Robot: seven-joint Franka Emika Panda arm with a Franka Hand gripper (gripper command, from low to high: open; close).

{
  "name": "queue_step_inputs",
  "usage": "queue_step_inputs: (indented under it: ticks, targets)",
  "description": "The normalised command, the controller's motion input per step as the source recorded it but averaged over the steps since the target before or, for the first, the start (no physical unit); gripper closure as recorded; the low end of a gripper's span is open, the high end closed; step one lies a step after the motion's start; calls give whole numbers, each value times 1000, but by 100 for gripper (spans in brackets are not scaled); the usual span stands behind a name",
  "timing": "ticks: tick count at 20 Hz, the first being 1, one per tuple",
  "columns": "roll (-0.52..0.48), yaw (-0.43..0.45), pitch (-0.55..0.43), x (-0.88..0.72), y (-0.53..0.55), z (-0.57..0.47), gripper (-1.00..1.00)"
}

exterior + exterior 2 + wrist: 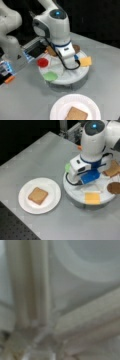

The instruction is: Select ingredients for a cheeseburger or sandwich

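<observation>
Flat square tan bread slice (37, 195) on round white paper plate (53, 202)

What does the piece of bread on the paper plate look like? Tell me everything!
The bread slice is a flat, tan-brown square with rounded corners and a slightly darker edge, like toast. It lies flat and alone on the round white paper plate, a little off the middle. Nothing lies on top of it or touches it but the plate. It also shows at a front view's bottom.
</observation>
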Motion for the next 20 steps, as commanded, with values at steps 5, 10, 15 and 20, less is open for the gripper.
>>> queue_step_inputs:
  ticks: [5, 10, 15, 20]
  targets:
    - [-7, 7, 98, 322, -99, 264, -100]
    - [-95, -57, 75, 257, -43, 376, -100]
    - [-157, -89, 101, 168, 2, 340, -100]
    - [-143, -10, 138, 151, 20, 205, -100]
